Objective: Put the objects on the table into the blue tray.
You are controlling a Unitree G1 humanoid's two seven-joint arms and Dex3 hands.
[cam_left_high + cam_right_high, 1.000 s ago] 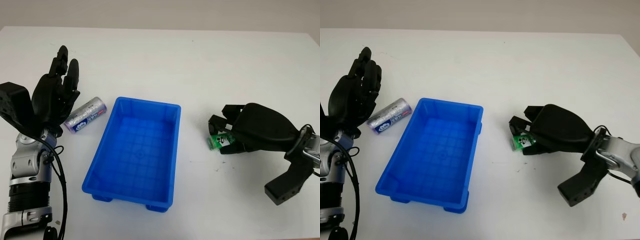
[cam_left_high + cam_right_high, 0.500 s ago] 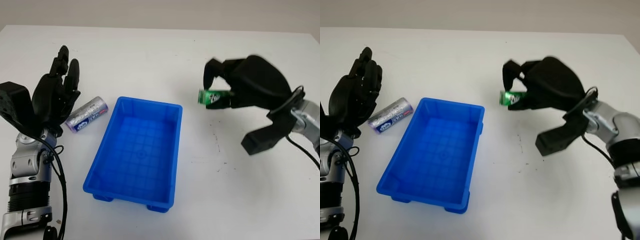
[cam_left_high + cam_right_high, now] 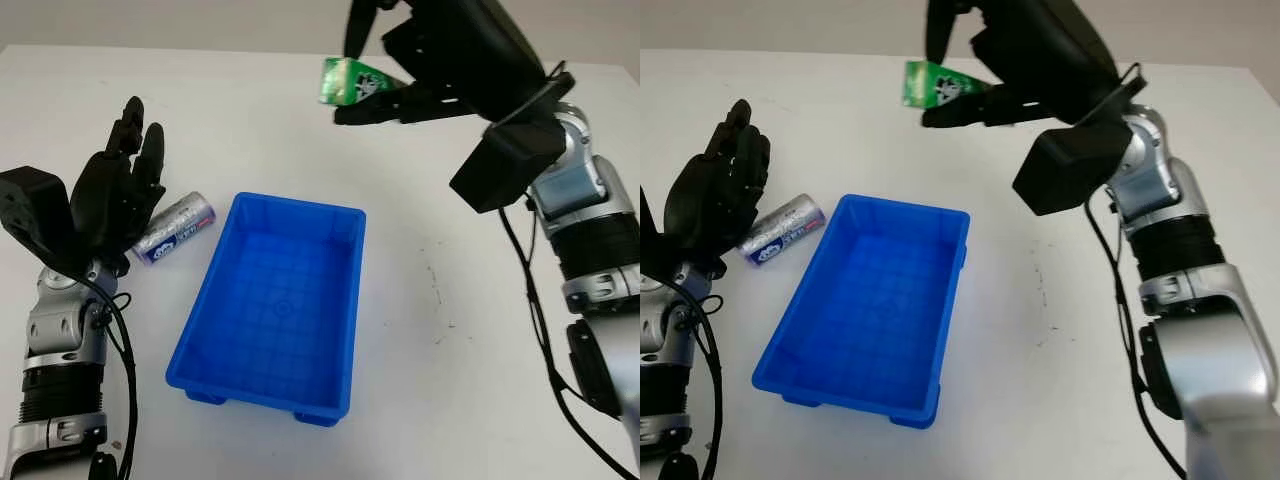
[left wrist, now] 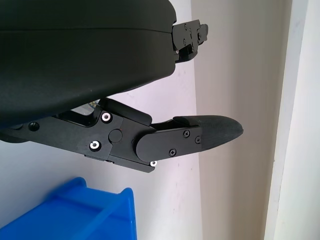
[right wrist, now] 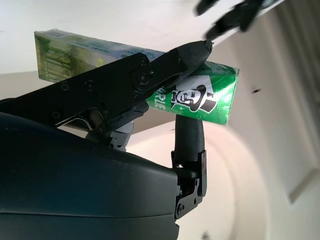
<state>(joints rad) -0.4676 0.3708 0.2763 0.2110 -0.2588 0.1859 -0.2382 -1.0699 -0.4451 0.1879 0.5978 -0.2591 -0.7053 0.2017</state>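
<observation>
On the white table (image 3: 450, 380) we see the blue tray (image 3: 275, 310) with bare room around it. Our right hand (image 3: 440, 60) grips the green box (image 3: 345, 80), raised beyond the tray's far edge. Our left hand (image 3: 110, 195) hovers open beside the silver can (image 3: 175, 228).

Stereo head pair down over one table (image 3: 420, 330) — wrist cameras close-up.

A white table (image 3: 300, 120) carries a blue tray (image 3: 274, 308) near its middle; a silver can (image 3: 173, 228) lies on its side just left of the tray's far corner
</observation>
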